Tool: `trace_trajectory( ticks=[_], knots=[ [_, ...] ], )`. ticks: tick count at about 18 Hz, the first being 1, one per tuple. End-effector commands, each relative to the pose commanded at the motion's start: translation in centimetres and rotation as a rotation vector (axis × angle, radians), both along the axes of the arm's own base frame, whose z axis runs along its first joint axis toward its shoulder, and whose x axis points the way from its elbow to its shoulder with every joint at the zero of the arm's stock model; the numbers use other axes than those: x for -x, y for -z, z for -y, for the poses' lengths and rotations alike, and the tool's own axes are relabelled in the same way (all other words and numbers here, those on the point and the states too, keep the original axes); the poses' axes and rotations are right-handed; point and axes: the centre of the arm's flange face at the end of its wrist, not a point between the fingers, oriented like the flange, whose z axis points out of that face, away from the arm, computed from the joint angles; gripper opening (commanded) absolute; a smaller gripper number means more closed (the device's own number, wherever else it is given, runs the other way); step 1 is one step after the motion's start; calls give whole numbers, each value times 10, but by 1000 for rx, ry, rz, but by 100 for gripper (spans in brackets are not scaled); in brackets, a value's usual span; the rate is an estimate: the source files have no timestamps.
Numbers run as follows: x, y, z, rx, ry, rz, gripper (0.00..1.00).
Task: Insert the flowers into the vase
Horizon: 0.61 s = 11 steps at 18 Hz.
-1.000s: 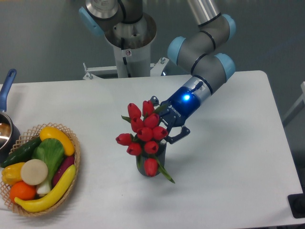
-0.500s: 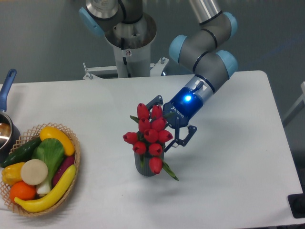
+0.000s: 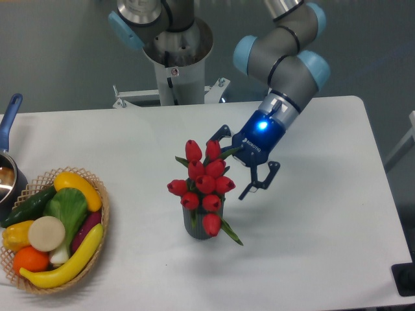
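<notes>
Pincer (image 3: 235, 165) withdrawn; basket (image 3: 100, 194) apart.

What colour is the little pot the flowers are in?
Dark grey. The vase shows in the only camera view, mostly hidden under the red flowers.

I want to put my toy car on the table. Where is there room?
The right side is bare, from the gripper and the vase of flowers out to the table edge. There is also a free strip in the middle, between the basket of fruit and vegetables and the vase. The left edge is crowded by the basket and a pot.
</notes>
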Motion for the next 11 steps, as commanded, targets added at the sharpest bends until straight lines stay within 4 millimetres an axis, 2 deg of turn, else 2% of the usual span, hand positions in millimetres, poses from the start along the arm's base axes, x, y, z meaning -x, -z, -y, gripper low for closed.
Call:
trace_trajectory(
  ticks=[3, 4, 7, 11],
  knots=[
    [21, -37, 26, 79, -80, -114, 100],
    [31, -55, 41, 116, -123, -167, 100],
    [57, -88, 75, 211, -225, -263, 100],
    [77, -118, 94, 324, -299, -353, 100]
  ],
)
